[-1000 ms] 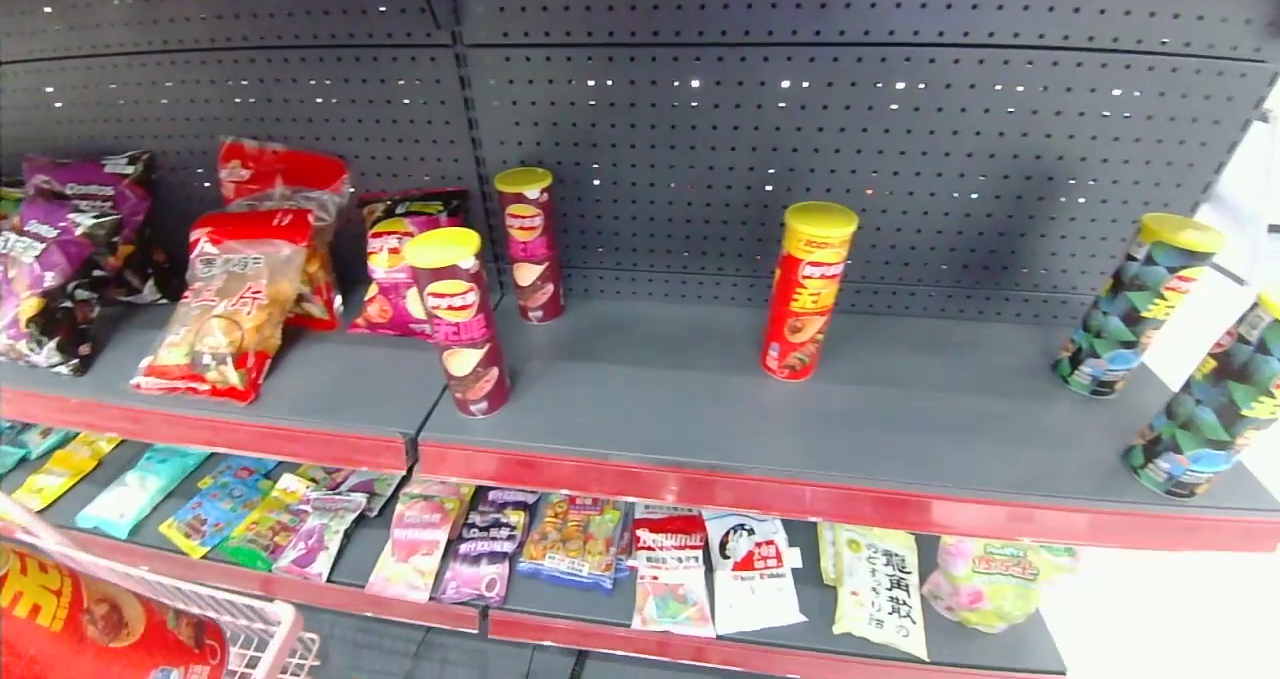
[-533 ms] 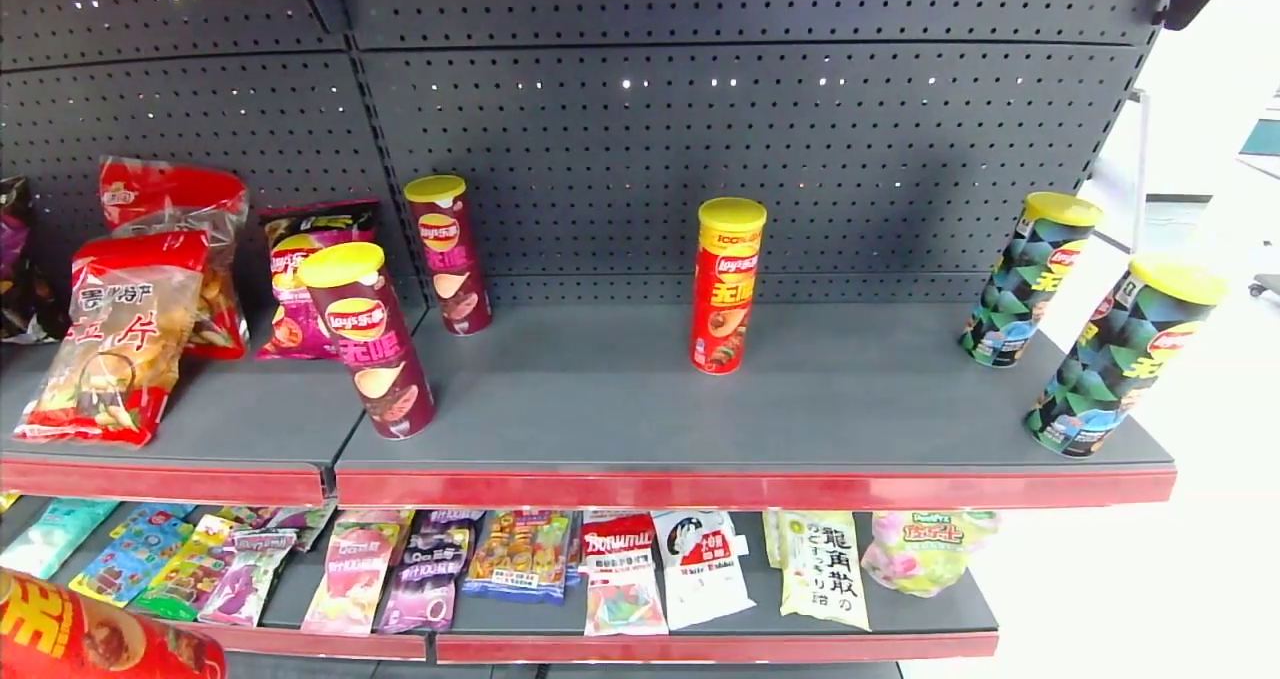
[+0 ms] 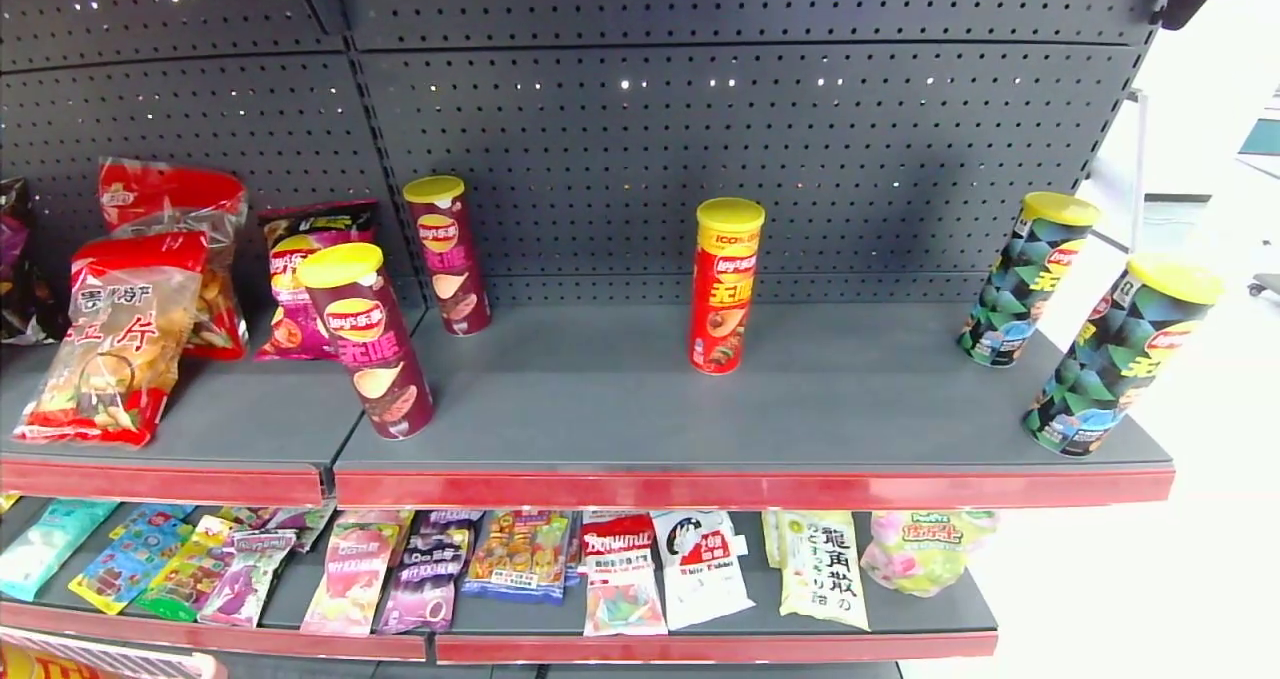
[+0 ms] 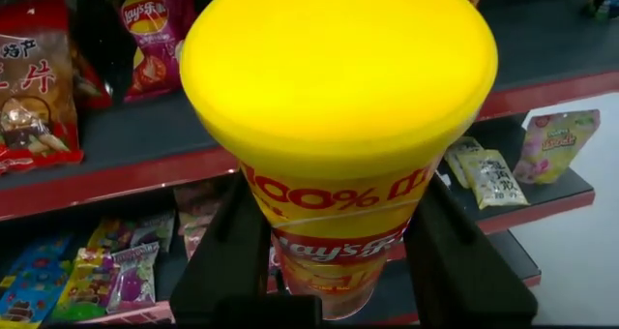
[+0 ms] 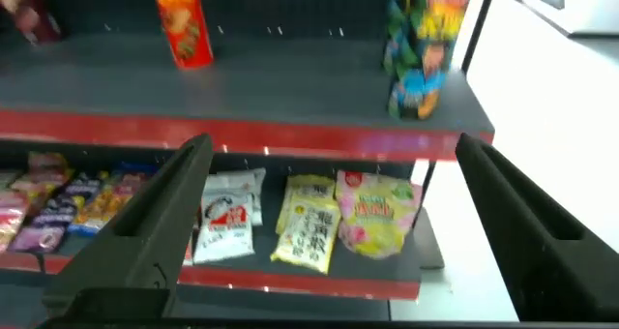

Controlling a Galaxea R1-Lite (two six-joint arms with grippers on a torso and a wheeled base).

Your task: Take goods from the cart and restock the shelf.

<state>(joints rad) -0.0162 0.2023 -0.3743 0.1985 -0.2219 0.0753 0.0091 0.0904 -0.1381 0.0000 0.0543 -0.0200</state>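
- Left gripper: dark fingers pressed against opposite sides of the held can. Can has a red body and a yellow lid. The lid faces the wrist camera and the fingers clamp lower down on the body.
- Held can, position: out in front of the shelving and not resting on any board. In the left wrist view the red front lip of the shelving runs behind it.
- Right gripper: fingers spread wide with nothing between them. It faces the right end of the shelving and is apart from it.
- Shelf: grey board with a red front lip, backed by dark pegboard.
- Red can: stands near the middle of the board, toward the back. Same colours as the held can. Bare board on both sides of it.
- Maroon cans: two, with yellow lids, at the left end of the board. One stands near the front lip, the other at the back.
- Patterned cans: two, with a dark geometric print and yellow lids, at the right end. One stands at the back, the other near the front right corner.
- Snack bags: several on the adjoining board to the left, propped or lying.
- Lower shelf: a row of flat packets lying side by side.
- Cart: a strip of pale rim at the lower-left corner of the head view, below the lower shelf.
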